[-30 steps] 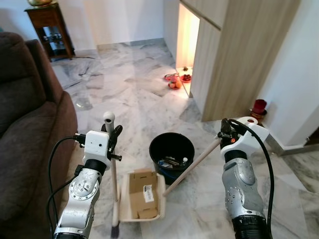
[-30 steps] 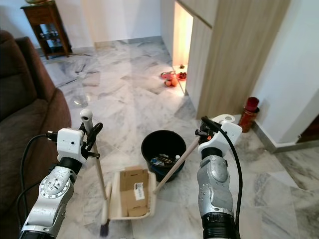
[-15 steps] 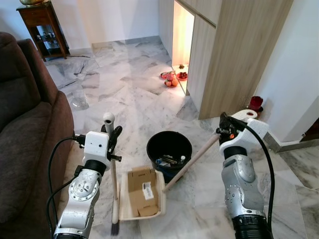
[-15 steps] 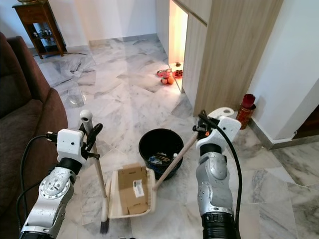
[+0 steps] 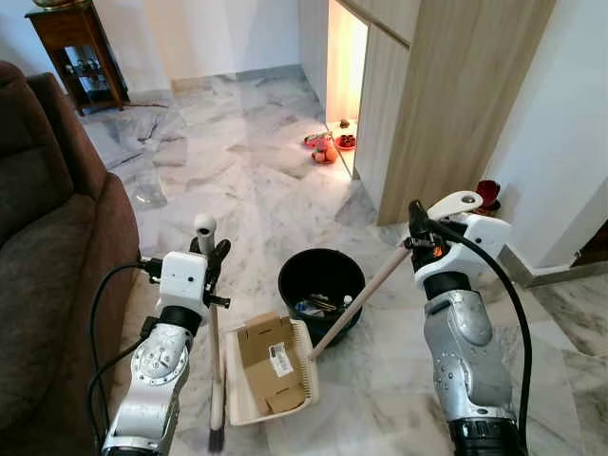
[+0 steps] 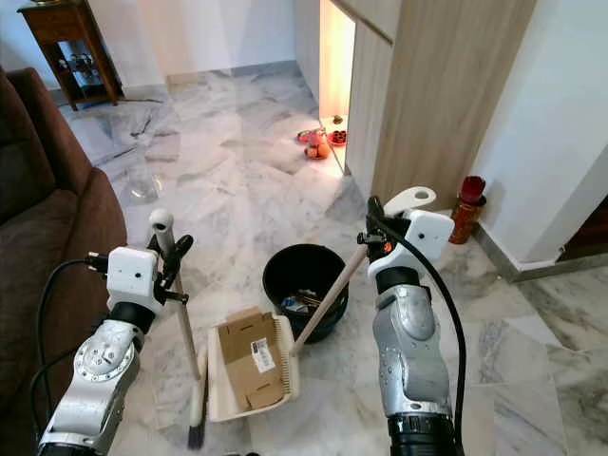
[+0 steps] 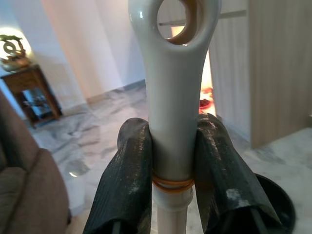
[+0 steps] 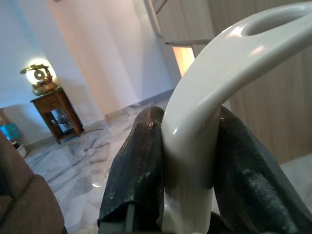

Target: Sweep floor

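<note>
Below and inboard of my right claw (image 6: 372, 231) the dustpan (image 5: 269, 385) sits on the marble floor (image 5: 237, 180), its long pale handle (image 5: 366, 296) slanting up to where that claw is clenched around the looped white grip, as the right wrist view shows with a finger (image 8: 139, 161) pressed on either side. A flattened cardboard box (image 5: 271, 361) lies in the pan, which is tilted toward the black bucket (image 5: 321, 285) just beyond it. Straight down from my left claw (image 5: 211, 256) runs the broom (image 5: 215, 366), bristles on the floor beside the pan; that claw is closed on the shaft just under its hanging-hole cap, fingers (image 7: 129, 185) hugging the plastic at an orange band.

I judge both tools light and stiff, though the smooth glossy plastic could twist in the grip. Holding the broom so near its top gives reach but little leverage, so I'd keep strokes gentle. The cardboard looks light and loose; it may slide off if I tip the pan quickly. The bucket already holds some rubbish and should stay put when nudged lightly.
</note>
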Motion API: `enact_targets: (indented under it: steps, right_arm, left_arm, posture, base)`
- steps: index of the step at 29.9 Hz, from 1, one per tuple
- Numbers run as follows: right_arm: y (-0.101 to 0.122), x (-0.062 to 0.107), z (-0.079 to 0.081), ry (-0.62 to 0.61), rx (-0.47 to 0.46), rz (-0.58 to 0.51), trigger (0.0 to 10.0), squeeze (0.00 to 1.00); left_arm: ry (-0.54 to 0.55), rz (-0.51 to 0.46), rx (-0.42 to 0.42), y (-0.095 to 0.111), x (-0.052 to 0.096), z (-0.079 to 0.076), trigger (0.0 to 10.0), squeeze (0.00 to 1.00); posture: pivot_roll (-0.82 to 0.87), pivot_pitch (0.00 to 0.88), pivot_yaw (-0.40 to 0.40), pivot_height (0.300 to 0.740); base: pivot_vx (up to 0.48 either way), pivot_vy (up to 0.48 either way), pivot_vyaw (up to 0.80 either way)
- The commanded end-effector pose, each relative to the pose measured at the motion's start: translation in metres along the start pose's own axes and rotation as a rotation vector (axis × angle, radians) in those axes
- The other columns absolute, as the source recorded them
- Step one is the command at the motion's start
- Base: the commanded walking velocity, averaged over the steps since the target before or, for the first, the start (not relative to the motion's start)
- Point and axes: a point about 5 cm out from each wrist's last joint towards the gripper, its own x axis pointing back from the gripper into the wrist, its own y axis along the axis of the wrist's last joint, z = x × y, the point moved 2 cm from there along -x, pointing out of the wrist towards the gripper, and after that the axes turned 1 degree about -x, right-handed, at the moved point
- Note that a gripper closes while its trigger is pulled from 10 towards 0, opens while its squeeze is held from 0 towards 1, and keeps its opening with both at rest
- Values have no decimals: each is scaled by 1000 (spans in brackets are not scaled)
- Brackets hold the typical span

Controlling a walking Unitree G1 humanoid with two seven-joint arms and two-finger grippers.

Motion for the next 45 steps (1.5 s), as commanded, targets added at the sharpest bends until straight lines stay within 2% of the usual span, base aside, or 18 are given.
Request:
enact_targets:
  steps: [1,5,10,15,21,28,31,38,45]
  right_arm:
    - [18,-2,11,46,-12,-68,10000,0]
    - [18,-1,13,53,-12,-64,10000,0]
    - [29,1,21,89,-21,-84,10000,0]
    - [37,2,25,113,-34,-97,10000,0]
    - [57,0,32,137,-100,-145,10000,0]
    - [70,-3,35,130,-110,-189,10000,0]
    - [77,-4,33,103,-91,-223,10000,0]
    - [98,-6,18,-32,-15,-348,10000,0]
    - [111,-6,19,-61,47,-421,10000,0]
  left_arm:
    - [64,-76,-100,14,0,16,10000,0]
    - [112,-82,-152,15,4,25,10000,0]
    - [140,-72,-164,12,8,30,10000,0]
    - [146,-74,-166,11,6,30,10000,0]
    - [140,-78,-162,10,5,24,10000,0]
    - [139,-78,-158,9,5,23,10000,0]
    - [136,-80,-154,10,5,23,10000,0]
    - [130,-84,-144,10,5,21,10000,0]
    - [126,-80,-138,9,5,20,10000,0]
  posture:
    - [142,6,58,740]
    - [147,6,59,740]
    - [147,6,60,740]
    - [145,5,61,740]
    - [143,5,61,740]
    - [144,4,60,740]
    - [143,4,60,740]
    - [142,1,60,740]
    - [143,0,63,740]
  base:
    - [0,0,0]
    - [0,0,0]
    - [0,0,0]
    - [0,0,0]
    - [0,0,0]
    - [0,0,0]
    - [0,0,0]
    - [0,0,0]
    - [0,0,0]
